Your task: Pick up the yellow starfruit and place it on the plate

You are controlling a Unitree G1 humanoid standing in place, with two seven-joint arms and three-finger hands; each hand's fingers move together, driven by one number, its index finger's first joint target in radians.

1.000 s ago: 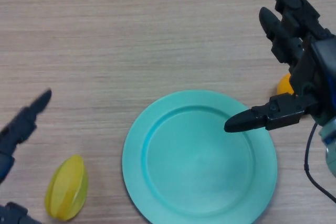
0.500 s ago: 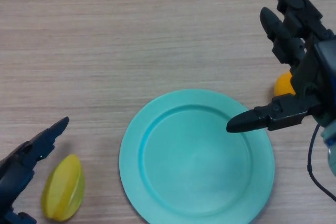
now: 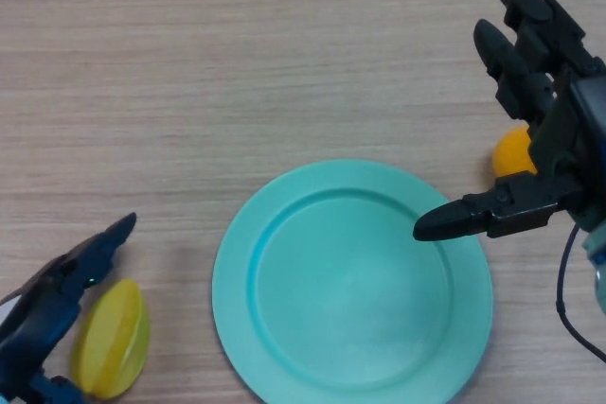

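Head view. The left hand (image 3: 57,305), fingers extended and holding nothing, has advanced over the last second to overlap the yellow starfruit (image 3: 115,352), which lies on the worktop (image 3: 237,63) left of the teal plate (image 3: 352,281); a grasp appears imminent. The right hand (image 3: 540,139), fingers spread and empty, hovers over the plate's right rim, partly hiding an orange object (image 3: 511,151).
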